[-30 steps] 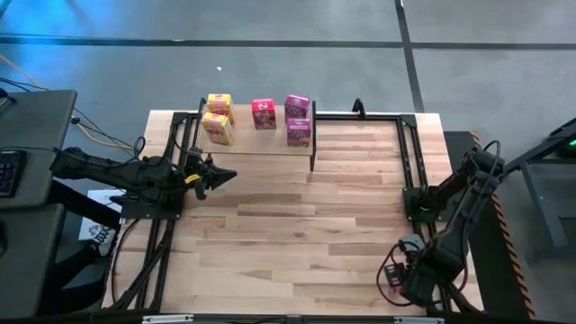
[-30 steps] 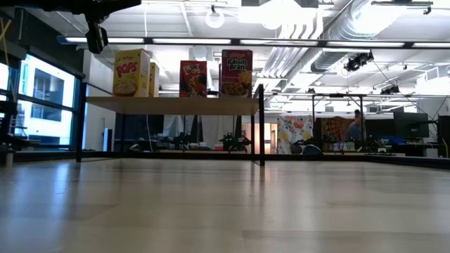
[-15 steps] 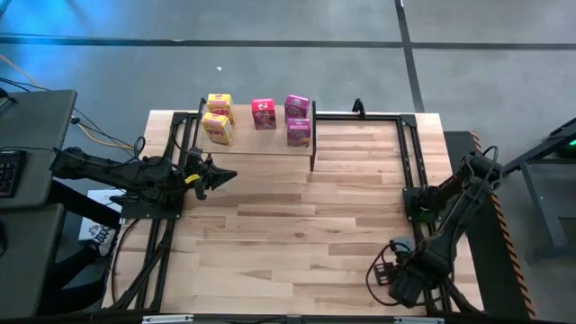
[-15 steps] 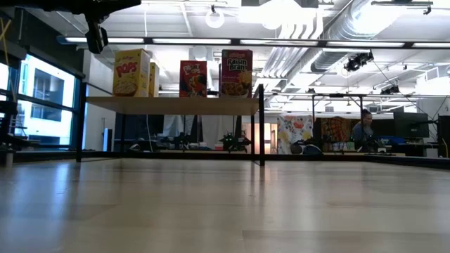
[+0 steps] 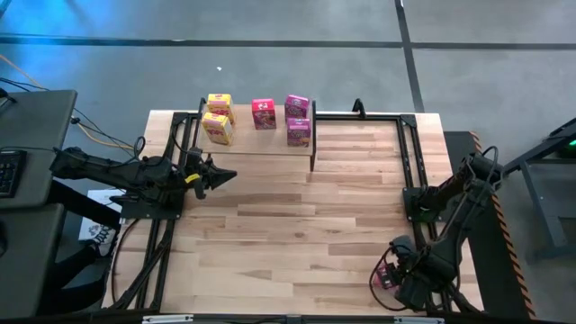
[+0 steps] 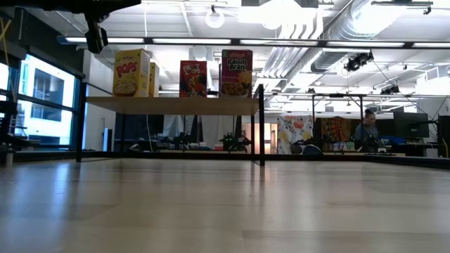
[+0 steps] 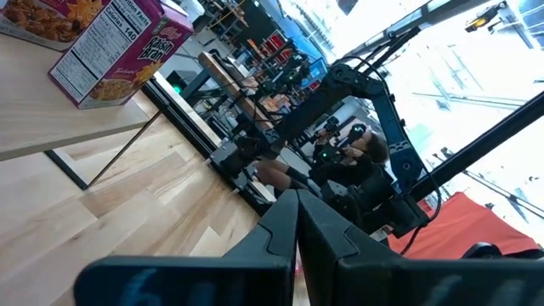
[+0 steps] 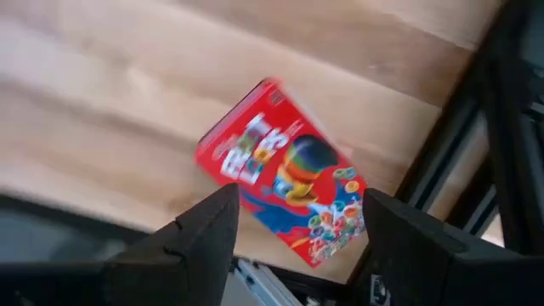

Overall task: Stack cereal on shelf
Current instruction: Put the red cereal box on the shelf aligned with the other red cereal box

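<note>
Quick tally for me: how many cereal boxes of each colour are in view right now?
Yellow boxes: 2, on the shelf.
Purple boxes: 2, on the shelf.
Red boxes: 2, one on the shelf, one lying at the right gripper.
Total: 6.

wood tabletop (image 5: 297,225), bg person (image 6: 365,131) at desk, ceiling lights (image 6: 214,17)

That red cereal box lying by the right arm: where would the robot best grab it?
The red cereal box lies flat, printed front up, on the table near its front right corner. The right gripper is probably best coming straight down from above, open fingers astride it, closing on the two long edges across its narrow width.
</note>
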Robot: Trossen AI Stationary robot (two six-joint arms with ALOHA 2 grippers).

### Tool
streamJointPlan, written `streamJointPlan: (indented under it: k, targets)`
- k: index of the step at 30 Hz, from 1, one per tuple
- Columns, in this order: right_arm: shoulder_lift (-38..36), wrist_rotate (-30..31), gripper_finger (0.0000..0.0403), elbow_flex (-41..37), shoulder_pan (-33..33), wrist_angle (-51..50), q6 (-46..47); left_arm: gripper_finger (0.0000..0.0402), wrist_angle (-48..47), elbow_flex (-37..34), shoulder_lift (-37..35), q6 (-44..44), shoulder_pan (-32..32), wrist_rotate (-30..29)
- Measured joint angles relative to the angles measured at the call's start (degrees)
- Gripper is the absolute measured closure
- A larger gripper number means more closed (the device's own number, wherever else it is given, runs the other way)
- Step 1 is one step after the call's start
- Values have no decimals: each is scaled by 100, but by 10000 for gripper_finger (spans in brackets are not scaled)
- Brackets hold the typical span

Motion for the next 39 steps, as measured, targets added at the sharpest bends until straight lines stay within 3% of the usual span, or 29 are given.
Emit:
streamJointPlan:
  k: [4,9,12,14,17,20,21,28,35,39]
  targets:
    - [0,-188,169,2,70,192,-850,402,0,0,0,0,0,0]
    - [4,-85,169,2,236,170,-1036,402,0,0,0,2,0,-9]
    - [4,-174,171,-25,202,571,-2393,402,0,0,0,1,0,-11]
    - [6,-726,184,-154,54,791,-3257,401,0,0,0,0,0,-12]
    - [9,-1131,249,-472,-101,910,-3911,402,4,0,0,0,0,-13]
    - [9,-1483,361,-894,-147,1431,-4410,402,4,0,0,0,0,-17]
    - [9,-1619,381,-1048,-150,1556,-4483,402,4,0,0,0,0,-17]
    - [13,-1840,399,-1715,-150,2563,-4396,402,14,0,0,-2,0,-28]
    - [-7,-1503,402,-1930,-417,2885,-4322,401,63,4,223,248,-128,290]
    - [-7,-892,402,-1851,-795,2934,-4547,401,181,4,699,291,-389,328]
